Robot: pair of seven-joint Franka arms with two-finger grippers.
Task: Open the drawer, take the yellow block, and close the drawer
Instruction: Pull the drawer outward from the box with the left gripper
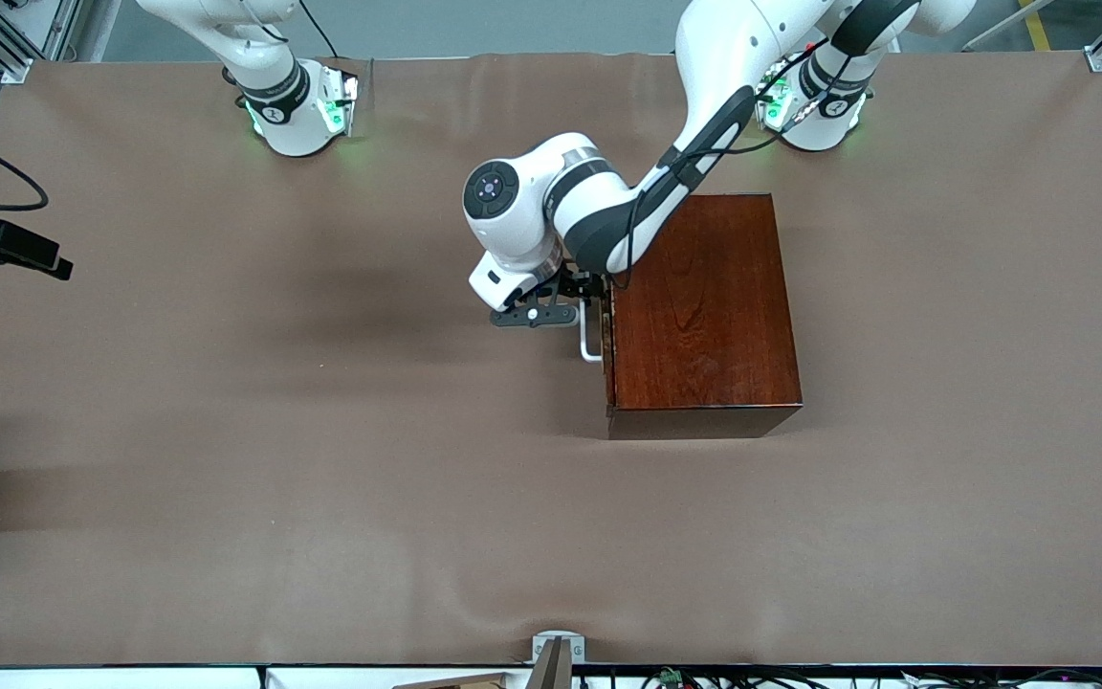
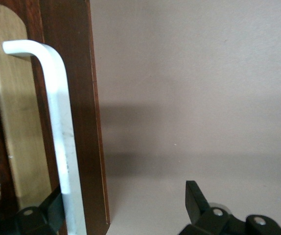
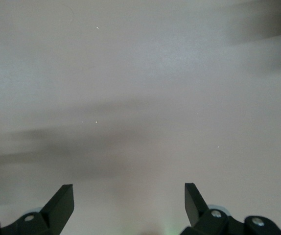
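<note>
The mahogany box point(image 1: 704, 306) stands mid-table toward the left arm's end. Its drawer point(image 1: 610, 359) looks pushed in, and the white bar handle point(image 1: 589, 340) faces the right arm's end. My left gripper point(image 1: 592, 299) is open at the handle's upper part. In the left wrist view, one finger point(image 2: 52, 208) sits between the handle point(image 2: 57, 122) and the drawer front point(image 2: 89, 122), and the other finger point(image 2: 194, 198) is well clear of it. My right gripper point(image 3: 129, 198) is open and empty over bare table. The yellow block is hidden.
Brown table covering point(image 1: 321, 459) spreads all round the box. The right arm's base point(image 1: 293, 96) stands at the table's back edge, its arm rising out of the front view. A black gripper point(image 1: 6, 244) sits at the right arm's end.
</note>
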